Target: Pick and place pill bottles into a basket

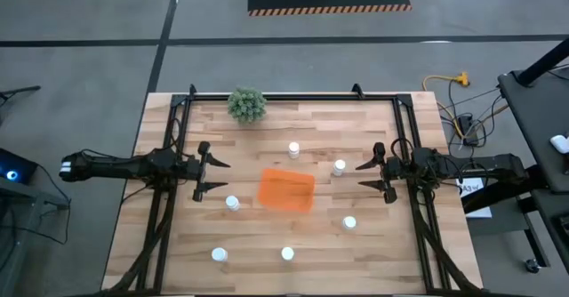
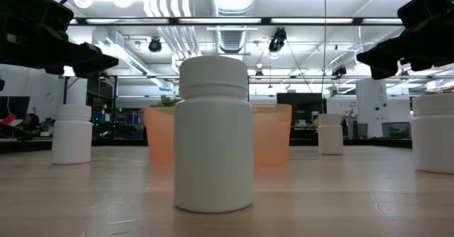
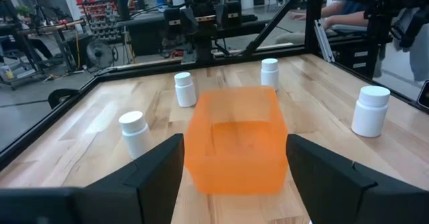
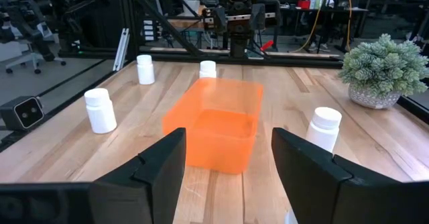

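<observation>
Pill bottle (image 2: 213,135) nearest; wood table (image 1: 356,252); concrete floor (image 1: 89,30) around.

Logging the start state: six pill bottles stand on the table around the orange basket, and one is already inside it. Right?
Not quite. The orange basket is empty, as the high view shows; all six pill bottles stand on the table around it.

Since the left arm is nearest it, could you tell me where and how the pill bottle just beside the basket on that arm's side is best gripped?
That pill bottle stands upright and apart from the basket. The open left gripper would probably best descend from above and close across its round white cap.
</observation>
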